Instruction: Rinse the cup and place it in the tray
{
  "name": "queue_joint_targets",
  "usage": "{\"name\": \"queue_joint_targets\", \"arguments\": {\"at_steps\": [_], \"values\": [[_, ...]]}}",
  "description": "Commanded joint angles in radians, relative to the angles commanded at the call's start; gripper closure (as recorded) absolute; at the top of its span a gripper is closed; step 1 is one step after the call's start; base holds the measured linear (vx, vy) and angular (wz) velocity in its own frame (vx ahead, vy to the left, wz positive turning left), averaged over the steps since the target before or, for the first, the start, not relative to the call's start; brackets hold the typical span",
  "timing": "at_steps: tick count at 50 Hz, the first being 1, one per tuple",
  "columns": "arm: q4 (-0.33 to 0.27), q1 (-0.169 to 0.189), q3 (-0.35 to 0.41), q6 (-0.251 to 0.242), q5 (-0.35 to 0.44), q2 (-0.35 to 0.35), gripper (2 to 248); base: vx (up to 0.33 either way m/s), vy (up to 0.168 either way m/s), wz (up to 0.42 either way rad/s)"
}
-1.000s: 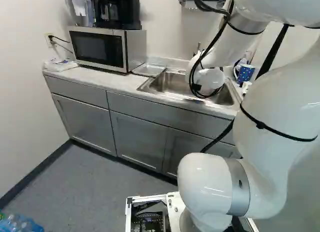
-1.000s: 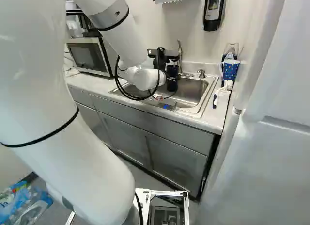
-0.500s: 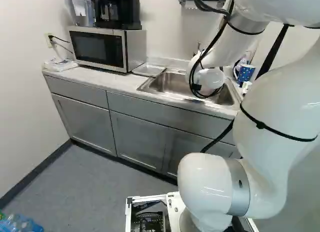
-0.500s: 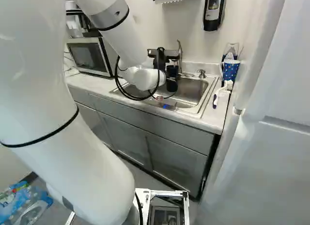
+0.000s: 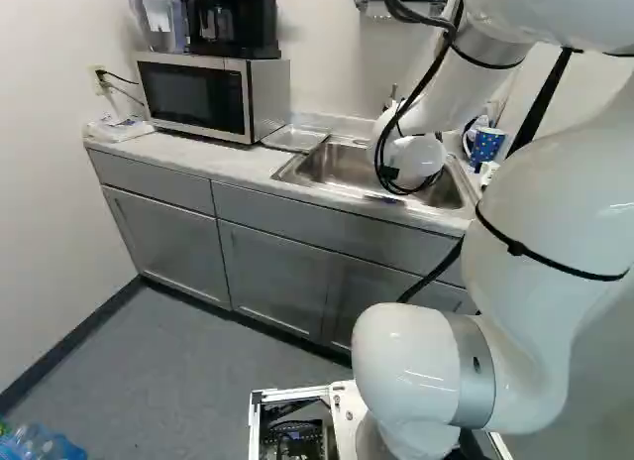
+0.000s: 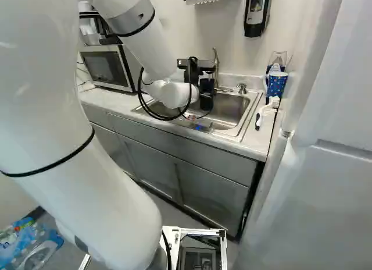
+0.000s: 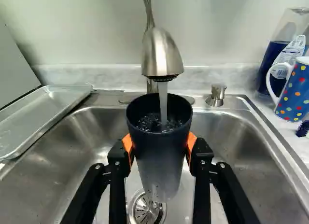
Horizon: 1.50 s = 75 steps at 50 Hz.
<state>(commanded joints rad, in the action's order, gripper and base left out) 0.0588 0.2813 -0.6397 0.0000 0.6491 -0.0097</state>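
Note:
My gripper (image 6: 194, 72) hangs over the sink in the right base view, its fingertips hidden there. In the wrist view the gripper (image 7: 160, 146) is shut on a dark cup (image 7: 158, 159), an orange pad pressing each side. Upright under the faucet (image 7: 161, 52), the cup takes a stream of water through its open mouth, and bubbling water shows inside. Below it lies the sink drain (image 7: 146, 210). The shallow metal tray (image 7: 41, 119) sits on the counter beside the sink, toward the microwave, with nothing in it.
Past the sink's other side stand a dotted mug (image 7: 293, 91), a blue soap bottle (image 7: 276, 57) and a brush (image 6: 268, 106). A microwave (image 5: 198, 95) is beyond the tray. A tall white panel (image 6: 314, 165) rises close by at the right of the right base view.

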Motion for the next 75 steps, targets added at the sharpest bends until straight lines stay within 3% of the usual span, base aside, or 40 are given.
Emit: {"name": "queue_joint_targets", "arguments": {"at_steps": [34,75], "values": [[0.000,-0.098,-0.003,0.000,0.000,0.002,126,0.000,0.000,0.000],[0.000,-0.230,-0.058,0.000,0.000,0.037,126,0.000,0.000,0.000]]}}
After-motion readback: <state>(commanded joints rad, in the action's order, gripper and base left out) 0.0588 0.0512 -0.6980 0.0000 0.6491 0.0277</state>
